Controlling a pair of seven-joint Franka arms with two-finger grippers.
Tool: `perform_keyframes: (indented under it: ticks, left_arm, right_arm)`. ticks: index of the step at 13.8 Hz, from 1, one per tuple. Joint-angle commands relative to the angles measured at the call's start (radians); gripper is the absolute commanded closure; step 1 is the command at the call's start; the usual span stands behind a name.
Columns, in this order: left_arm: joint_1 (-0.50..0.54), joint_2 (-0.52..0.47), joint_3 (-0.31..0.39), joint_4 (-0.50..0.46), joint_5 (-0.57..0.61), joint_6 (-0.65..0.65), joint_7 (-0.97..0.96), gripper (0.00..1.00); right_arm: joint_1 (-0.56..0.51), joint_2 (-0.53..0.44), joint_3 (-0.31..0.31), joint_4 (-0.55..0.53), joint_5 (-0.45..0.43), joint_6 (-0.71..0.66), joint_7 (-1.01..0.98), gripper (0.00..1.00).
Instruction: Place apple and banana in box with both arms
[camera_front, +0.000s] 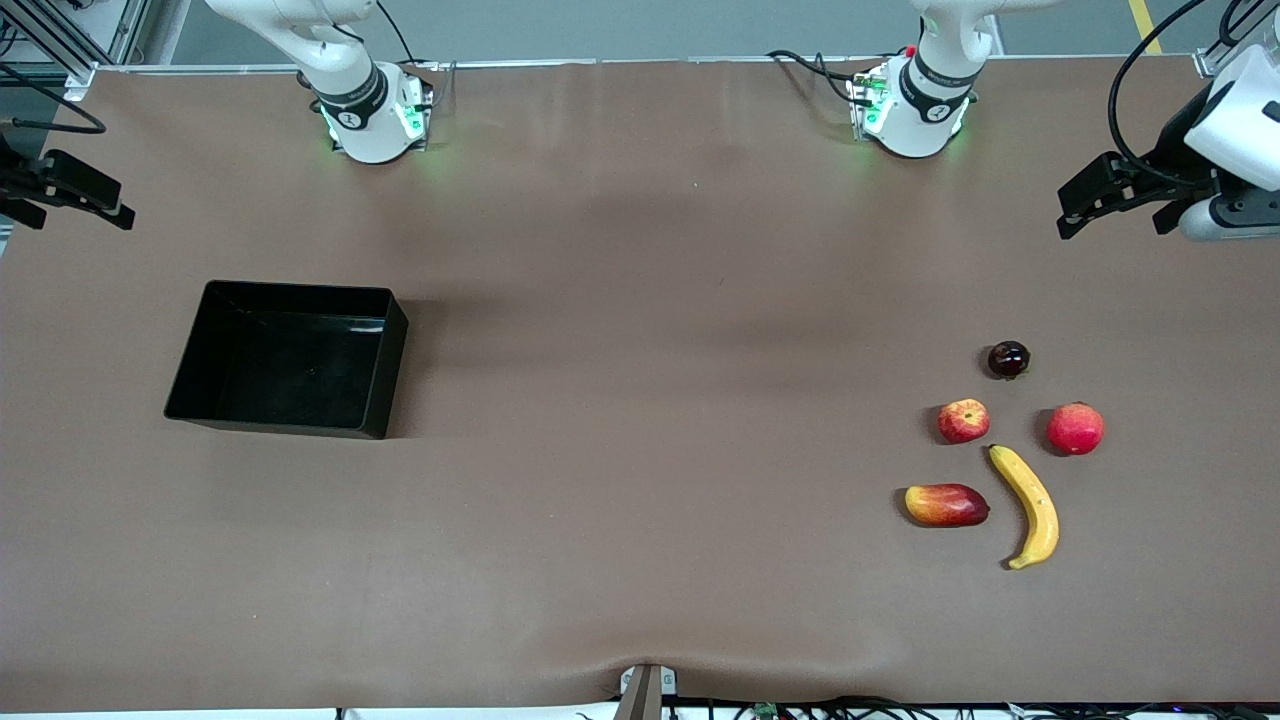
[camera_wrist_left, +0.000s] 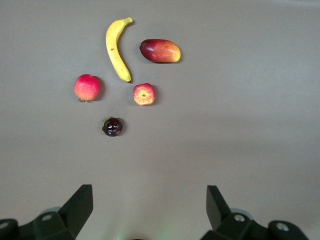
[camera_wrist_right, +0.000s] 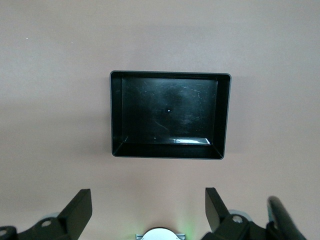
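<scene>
Count: one box, five fruits, two arms. The box is sitting empty on the tabletop toward the right arm's end, roughly midway between the base edge and the camera-side edge.

Fruits are clustering toward the left arm's end, all apart from each other:
- one apple, in the middle of the group
- one banana, lying nearer the camera than the apple, its dark tip just beside the apple
- one pink-red round fruit, beside the apple, closer to the left arm's end edge
- one red-yellow mango-like fruit, beside the banana
- one small dark fruit, farther from the camera than the apple

Left end effector is hovering over the left arm's end edge of the tabletop, fingers spreading wide, holding nothing, touching nothing.

Right end effector is hanging over the right arm's end edge, fingers also wide apart, empty.
</scene>
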Motion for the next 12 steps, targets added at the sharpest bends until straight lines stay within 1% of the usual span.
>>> perform_keyframes:
  ticks: [1,6,8,9,12]
  left_arm:
    - [0.001,0.001,-0.005,0.011,0.001,-0.026,0.001,0.00]
    - [0.004,0.003,-0.004,0.017,0.004,-0.028,0.007,0.00]
    - [-0.003,0.006,-0.004,0.023,0.066,-0.026,0.009,0.00]
    - [-0.003,0.006,-0.005,0.022,0.079,-0.026,0.003,0.00]
    - [0.004,0.076,-0.004,0.019,0.097,0.000,0.013,0.00]
  right_arm:
    - [-0.010,-0.025,0.001,-0.019,-0.012,0.001,0.000,0.00]
    - [-0.015,-0.025,0.001,-0.020,-0.012,0.001,0.000,0.00]
    - [-0.016,-0.025,0.001,-0.020,-0.012,0.003,-0.006,0.00]
    - [-0.016,-0.025,0.001,-0.020,-0.012,0.001,-0.006,0.00]
    - [-0.016,-0.025,0.001,-0.020,-0.012,0.003,-0.008,0.00]
